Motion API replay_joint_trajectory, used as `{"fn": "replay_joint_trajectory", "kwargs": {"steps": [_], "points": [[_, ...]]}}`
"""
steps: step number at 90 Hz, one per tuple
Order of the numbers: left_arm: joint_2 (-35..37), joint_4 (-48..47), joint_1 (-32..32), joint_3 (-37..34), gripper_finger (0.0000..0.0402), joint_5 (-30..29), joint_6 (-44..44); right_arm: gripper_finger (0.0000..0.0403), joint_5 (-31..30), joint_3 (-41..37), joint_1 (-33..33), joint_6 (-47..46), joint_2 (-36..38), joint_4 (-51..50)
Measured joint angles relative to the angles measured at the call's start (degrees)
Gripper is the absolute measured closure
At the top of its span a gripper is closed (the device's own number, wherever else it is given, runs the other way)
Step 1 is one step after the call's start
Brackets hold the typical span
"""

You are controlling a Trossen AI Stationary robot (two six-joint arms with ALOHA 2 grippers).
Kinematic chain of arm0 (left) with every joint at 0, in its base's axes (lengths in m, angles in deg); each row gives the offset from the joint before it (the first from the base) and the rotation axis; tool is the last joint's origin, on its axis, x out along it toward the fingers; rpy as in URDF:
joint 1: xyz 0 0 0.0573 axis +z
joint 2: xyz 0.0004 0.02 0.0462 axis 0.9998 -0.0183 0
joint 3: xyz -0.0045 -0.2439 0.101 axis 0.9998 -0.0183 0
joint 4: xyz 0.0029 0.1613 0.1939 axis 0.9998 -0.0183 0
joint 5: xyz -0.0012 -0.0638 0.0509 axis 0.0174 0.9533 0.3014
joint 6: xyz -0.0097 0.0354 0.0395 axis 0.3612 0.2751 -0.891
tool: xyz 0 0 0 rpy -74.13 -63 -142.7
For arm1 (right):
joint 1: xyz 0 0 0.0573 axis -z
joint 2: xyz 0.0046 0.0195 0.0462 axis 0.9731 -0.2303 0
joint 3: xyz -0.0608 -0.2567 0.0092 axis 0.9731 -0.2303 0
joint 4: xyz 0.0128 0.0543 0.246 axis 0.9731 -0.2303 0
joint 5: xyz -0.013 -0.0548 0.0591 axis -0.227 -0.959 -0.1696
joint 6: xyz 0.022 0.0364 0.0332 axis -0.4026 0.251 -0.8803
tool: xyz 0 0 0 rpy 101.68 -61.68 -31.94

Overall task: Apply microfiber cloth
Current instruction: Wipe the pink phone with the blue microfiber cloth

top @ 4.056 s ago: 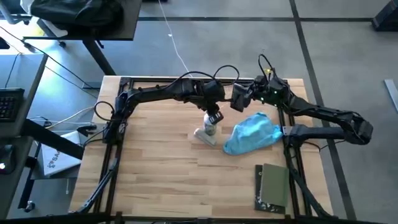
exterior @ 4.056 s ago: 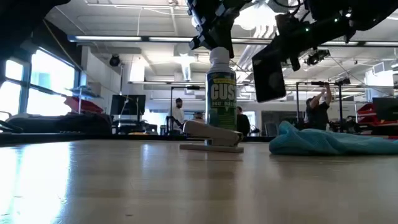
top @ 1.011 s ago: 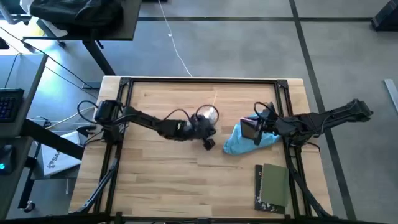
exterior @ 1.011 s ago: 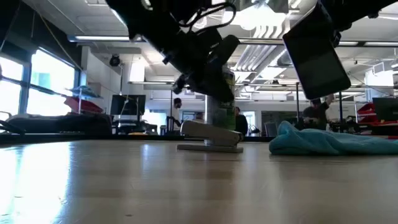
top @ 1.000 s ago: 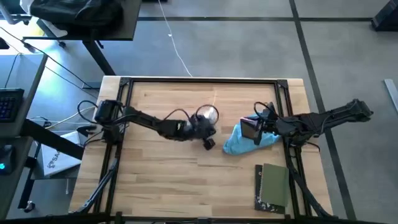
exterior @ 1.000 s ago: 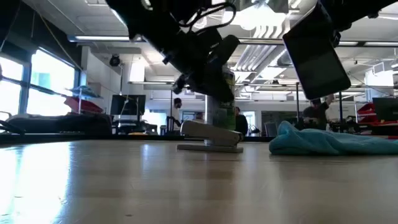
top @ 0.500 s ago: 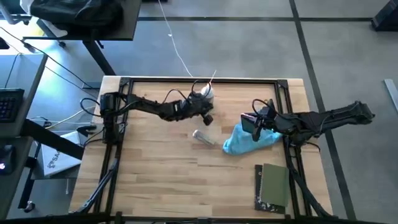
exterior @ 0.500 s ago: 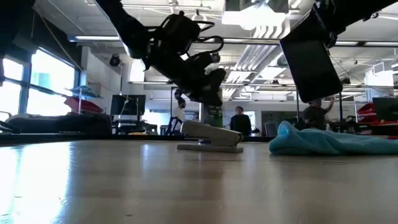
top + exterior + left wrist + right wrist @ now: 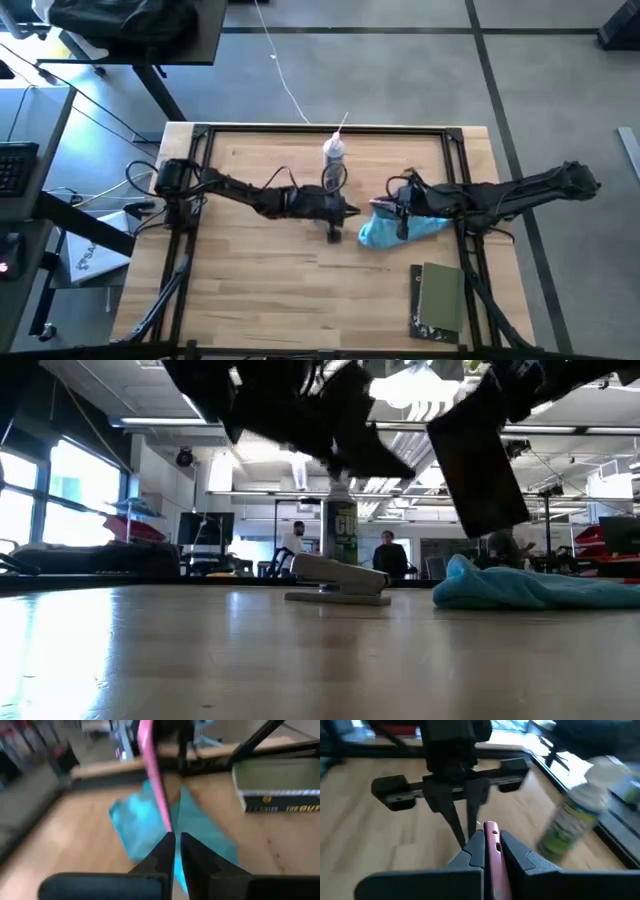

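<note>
Your soft turquoise microfiber cloth (image 9: 405, 226) lies crumpled on the wooden bench (image 9: 250, 280), right of centre, w/ the right gripper (image 9: 401, 216) low over its left edge. In the right wrist view its fingers (image 9: 516, 854) pinch a pink-edged phone. Your left gripper (image 9: 340, 212) reaches in from the left, tip near the right one; its fingers (image 9: 162, 854) are nearly together, holding nothing. A small white spray bottle w/ green label (image 9: 333, 152) stands upright toward the bench's far edge. A pale grey oblong thing (image 9: 338, 580) lies flat in the low view. A flat dark olive-green book (image 9: 439, 297) sits at the near right corner.
</note>
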State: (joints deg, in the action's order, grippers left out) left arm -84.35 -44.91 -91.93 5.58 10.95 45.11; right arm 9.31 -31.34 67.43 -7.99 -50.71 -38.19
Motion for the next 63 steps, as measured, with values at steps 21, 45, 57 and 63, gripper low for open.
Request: {"fn": "replay_joint_trajectory", "kwargs": {"steps": [21,45,57,63], "points": [[0.83,-0.92,0.05,0.81,0.0307,-3.18,-3.27,0.0400,-0.41,4.15,0.28,3.65,-0.04,-0.27],[-3.17,1.63,1.63,0.84,0.0259,4.59,4.18,0.0400,-3.06,11.37,0.28,3.54,0.42,-16.82],[-8.97,5.15,1.11,2.08,0.0246,-0.15,0.50,0.0400,-6.63,13.40,0.28,0.90,0.64,-25.01],[-12.01,4.23,1.09,4.45,0.0241,-0.09,1.42,0.0400,-8.13,14.38,0.28,-0.38,1.00,-28.46]]}}
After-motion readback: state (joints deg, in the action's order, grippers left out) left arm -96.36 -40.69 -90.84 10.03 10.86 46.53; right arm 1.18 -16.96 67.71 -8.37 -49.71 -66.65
